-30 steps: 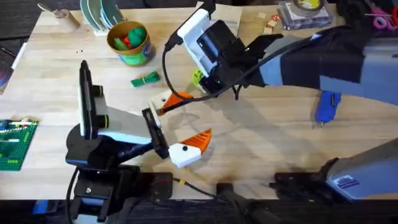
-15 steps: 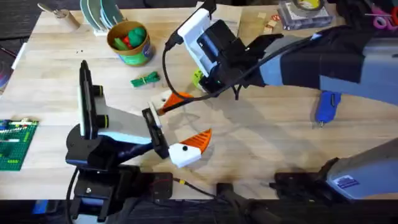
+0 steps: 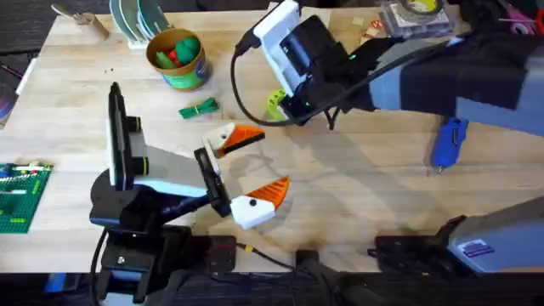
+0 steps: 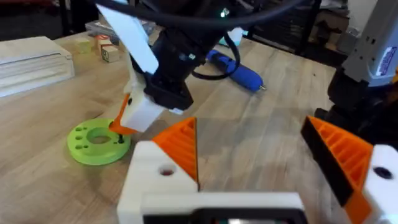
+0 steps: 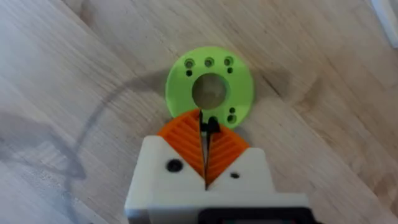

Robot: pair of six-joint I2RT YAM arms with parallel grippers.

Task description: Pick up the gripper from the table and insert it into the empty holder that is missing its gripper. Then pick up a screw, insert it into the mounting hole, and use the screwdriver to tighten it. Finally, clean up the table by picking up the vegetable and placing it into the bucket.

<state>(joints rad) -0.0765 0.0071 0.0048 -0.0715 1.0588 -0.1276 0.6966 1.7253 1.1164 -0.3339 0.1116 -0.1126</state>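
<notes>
Orange pads of right hand [image 5: 204, 121] pinched shut on small dark screw [image 5: 211, 126], apparently, over lime disc [image 5: 186, 78]. Holder [image 3: 223, 138], gripper [image 3: 246, 133] seated, lies at 7 o'clock. Left hand [image 3: 272, 157] spread open. Carry screw upright, line up over mounting hole [image 4: 165, 170], lower slowly.

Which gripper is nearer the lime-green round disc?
Right. The right gripper hovers directly over the lime-green round plastic disc; the left gripper sits farther away, toward the table's near edge.
</notes>
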